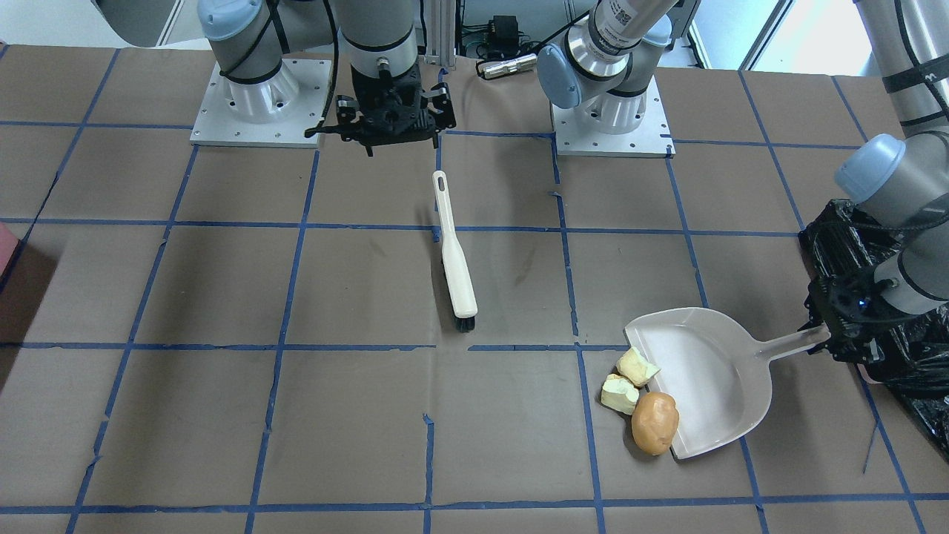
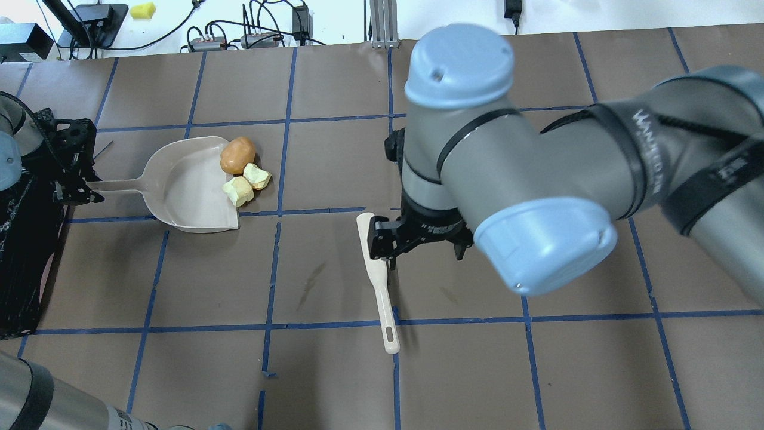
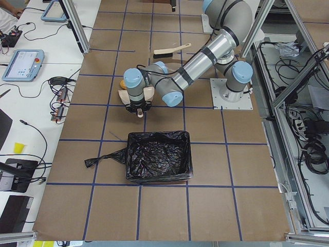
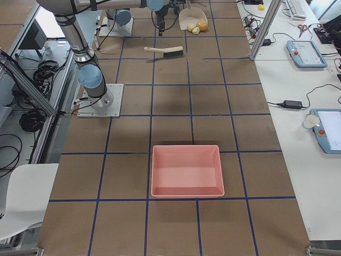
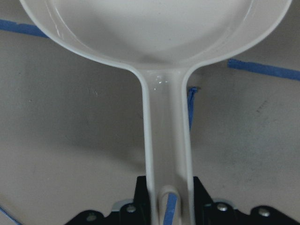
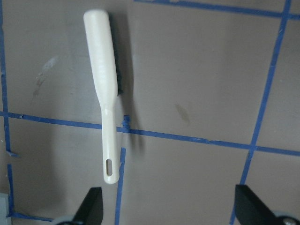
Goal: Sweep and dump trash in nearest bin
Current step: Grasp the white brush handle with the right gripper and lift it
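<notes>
My left gripper is shut on the handle of the beige dustpan, which is tilted, its handle raised off the table; the wrist view shows the handle between its fingers. The trash lies at the pan's open lip: two pale yellow chunks and an orange-brown lump. The black-bagged bin stands just behind my left gripper. My right gripper is open and empty, hovering above the handle end of the white brush, which lies on the table.
A pink tray sits far off on my right side of the table. Blue tape lines grid the brown table. The arm bases stand along the robot's edge.
</notes>
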Controlling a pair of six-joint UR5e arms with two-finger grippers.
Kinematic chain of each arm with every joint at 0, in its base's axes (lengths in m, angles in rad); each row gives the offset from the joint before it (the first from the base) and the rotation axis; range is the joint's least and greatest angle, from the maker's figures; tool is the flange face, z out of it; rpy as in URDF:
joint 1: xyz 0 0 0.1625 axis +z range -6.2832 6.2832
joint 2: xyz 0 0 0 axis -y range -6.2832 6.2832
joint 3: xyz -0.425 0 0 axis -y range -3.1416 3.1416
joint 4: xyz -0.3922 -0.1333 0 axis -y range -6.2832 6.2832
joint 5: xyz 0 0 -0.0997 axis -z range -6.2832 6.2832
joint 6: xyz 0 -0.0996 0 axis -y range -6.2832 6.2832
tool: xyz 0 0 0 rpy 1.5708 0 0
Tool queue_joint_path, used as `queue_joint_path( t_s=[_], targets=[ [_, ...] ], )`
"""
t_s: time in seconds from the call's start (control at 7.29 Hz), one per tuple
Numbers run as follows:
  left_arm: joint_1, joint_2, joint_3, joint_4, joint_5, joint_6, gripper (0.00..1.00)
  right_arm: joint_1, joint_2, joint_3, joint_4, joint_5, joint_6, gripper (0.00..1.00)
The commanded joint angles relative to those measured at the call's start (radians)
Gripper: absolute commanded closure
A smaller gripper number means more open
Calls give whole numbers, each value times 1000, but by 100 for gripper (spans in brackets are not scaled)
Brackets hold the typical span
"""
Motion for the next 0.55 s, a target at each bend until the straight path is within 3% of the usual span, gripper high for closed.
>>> queue_joint_path(
  t_s=[0.0, 0.41],
  targets=[
    [-3, 3, -5, 0, 3, 0, 95, 112, 47, 154, -198, 2, 87, 2],
    [-19, 12, -27, 12, 7, 11, 95, 138, 204, 251, -439, -1, 101, 3]
  ],
)
